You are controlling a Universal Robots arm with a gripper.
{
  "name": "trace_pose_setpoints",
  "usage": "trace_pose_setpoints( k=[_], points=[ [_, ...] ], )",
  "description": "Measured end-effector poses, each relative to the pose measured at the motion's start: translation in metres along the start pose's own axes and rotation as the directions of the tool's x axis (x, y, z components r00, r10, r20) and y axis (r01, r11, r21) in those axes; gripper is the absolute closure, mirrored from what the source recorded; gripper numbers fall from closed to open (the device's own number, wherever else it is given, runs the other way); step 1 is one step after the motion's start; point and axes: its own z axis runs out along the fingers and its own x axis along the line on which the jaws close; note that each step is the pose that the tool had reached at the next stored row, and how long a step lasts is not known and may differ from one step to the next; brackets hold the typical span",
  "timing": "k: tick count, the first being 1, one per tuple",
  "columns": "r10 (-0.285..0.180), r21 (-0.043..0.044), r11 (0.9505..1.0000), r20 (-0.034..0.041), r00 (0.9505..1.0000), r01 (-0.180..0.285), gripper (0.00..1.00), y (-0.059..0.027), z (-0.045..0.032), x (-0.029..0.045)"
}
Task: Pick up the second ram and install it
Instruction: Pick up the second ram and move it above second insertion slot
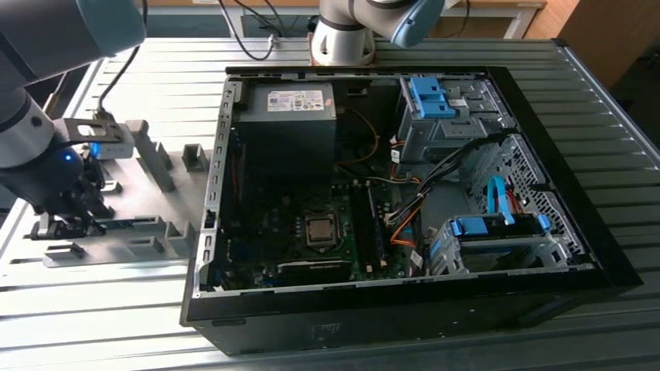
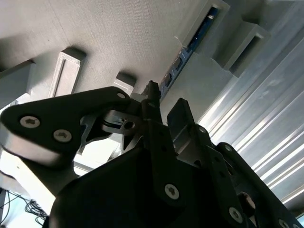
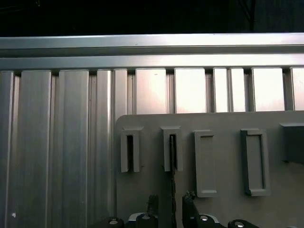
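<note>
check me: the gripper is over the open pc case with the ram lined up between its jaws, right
Not over the case. In the exterior view the gripper is over the grey fixture plate beside the case, at that view's left. The ram is lined up between its jaws, as the first wrist view shows.

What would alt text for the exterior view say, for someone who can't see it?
A robot arm's tool hangs low over a grey fixture plate on the exterior view's left, beside an open computer case on a slatted metal table.
</note>
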Motion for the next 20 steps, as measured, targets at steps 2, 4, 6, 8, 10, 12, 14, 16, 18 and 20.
trace_pose_setpoints(
  k=[2, 4, 6, 8, 10, 12, 14, 16, 18, 20],
  points=[
    [0.000, 0.0002, 1.0000, -0.0001, 1.0000, 0.000, 0.67, 0.0000, 0.0012, 0.0001],
    [0.000, 0.0001, 1.0000, -0.0002, 1.0000, 0.000, 0.67, 0.0000, 0.0020, 0.0001],
    [0.000, 0.0003, 1.0000, 0.0003, 1.0000, 0.000, 0.67, -0.0001, 0.0028, 0.0001],
    [0.000, 0.0001, 1.0000, 0.0003, 1.0000, 0.000, 0.67, -0.0001, 0.0031, 0.0002],
    [0.000, 0.0002, 1.0000, 0.0004, 1.0000, 0.000, 0.68, -0.0001, 0.0034, 0.0002],
    [0.000, 0.0002, 1.0000, 0.0004, 1.0000, 0.000, 0.75, -0.0001, 0.0036, 0.0002],
    [0.000, 0.0004, 1.0000, 0.0006, 1.0000, 0.000, 0.75, -0.0003, 0.0040, -0.0001],
    [0.000, 0.0003, 1.0000, 0.0004, 1.0000, 0.000, 0.75, 0.0000, 0.0044, -0.0006],
    [0.000, 0.0002, 1.0000, 0.0004, 1.0000, 0.000, 0.75, 0.0002, 0.0051, -0.0009],
    [0.001, 0.0002, 1.0000, 0.0004, 1.0000, -0.001, 0.75, 0.0004, 0.0058, -0.0014]
  ],
)
